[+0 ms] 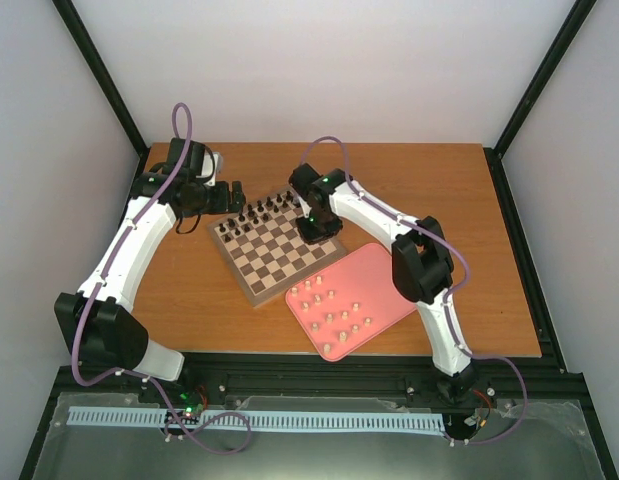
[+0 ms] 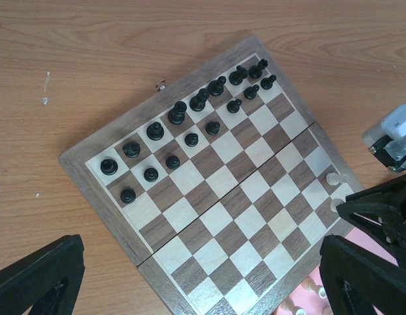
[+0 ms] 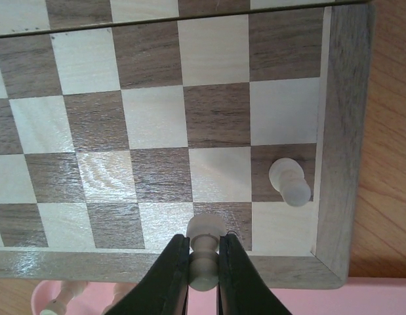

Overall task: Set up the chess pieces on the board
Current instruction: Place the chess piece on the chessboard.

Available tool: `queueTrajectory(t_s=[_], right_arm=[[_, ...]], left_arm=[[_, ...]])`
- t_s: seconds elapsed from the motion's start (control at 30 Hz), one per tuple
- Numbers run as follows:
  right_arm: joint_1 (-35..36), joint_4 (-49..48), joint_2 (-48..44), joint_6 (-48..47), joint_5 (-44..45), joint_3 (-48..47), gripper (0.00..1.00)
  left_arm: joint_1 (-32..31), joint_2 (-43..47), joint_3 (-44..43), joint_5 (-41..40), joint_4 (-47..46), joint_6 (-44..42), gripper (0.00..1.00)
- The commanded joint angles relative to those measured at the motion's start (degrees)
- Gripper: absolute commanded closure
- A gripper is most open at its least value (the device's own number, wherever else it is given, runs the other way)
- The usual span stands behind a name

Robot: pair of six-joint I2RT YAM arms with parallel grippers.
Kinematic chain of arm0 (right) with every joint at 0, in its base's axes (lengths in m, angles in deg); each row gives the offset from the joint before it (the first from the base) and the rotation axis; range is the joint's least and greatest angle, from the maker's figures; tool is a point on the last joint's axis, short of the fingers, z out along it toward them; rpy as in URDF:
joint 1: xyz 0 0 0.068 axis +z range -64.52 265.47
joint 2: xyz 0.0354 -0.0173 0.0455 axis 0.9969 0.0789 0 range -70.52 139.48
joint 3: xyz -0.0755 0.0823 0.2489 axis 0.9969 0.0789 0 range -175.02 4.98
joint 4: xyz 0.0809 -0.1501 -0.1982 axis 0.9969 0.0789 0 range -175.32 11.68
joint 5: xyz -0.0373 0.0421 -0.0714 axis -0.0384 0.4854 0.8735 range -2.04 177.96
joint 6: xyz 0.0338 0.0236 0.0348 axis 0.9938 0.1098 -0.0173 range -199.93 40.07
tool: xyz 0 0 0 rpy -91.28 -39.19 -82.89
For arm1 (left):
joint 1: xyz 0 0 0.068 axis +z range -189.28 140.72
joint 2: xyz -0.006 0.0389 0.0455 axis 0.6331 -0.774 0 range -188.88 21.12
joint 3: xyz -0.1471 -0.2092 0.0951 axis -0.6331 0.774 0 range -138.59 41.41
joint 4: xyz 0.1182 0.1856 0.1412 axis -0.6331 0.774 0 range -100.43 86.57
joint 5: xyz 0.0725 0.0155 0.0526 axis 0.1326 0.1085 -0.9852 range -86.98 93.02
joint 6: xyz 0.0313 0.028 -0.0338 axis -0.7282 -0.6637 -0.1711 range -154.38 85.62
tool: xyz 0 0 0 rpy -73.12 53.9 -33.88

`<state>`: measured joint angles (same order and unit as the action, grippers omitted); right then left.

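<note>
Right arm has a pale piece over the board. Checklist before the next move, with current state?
1. Right end effector shut on pale piece: ok.
2. Dark edge-row square of the board under it free of other pieces: ok.
3. Piece base touching the board: cannot tell.
4. Neighbouring pale piece apart from the end effector: ok.
5. Left end effector open, empty: ok.
6. Pink tray emptied: not ok, spare pieces on it.
</note>
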<state>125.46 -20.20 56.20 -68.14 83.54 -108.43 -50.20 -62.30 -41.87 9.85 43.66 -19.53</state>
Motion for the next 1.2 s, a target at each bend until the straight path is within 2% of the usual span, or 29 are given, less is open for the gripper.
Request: queueTrajectory(t_s=[0.0,1.03,1.17], right_arm=[[0.6,0.3,2.2,-0.5,0.7,-1.4,0.92],[0.6,0.1,7.4,-0.1,2.4,-5.5,0.90],[0.6,0.2,7.4,0.0,2.4,-5.5,0.82]], left_arm=[[0.4,-0.2,0.1,0.0,0.6,-0.5,0.00],[0.4,-1.0,-0.1,-0.1,0.6,-0.6,0.00],[0.4,-1.0,0.0,0.0,0.6,-0.6,0.00]])
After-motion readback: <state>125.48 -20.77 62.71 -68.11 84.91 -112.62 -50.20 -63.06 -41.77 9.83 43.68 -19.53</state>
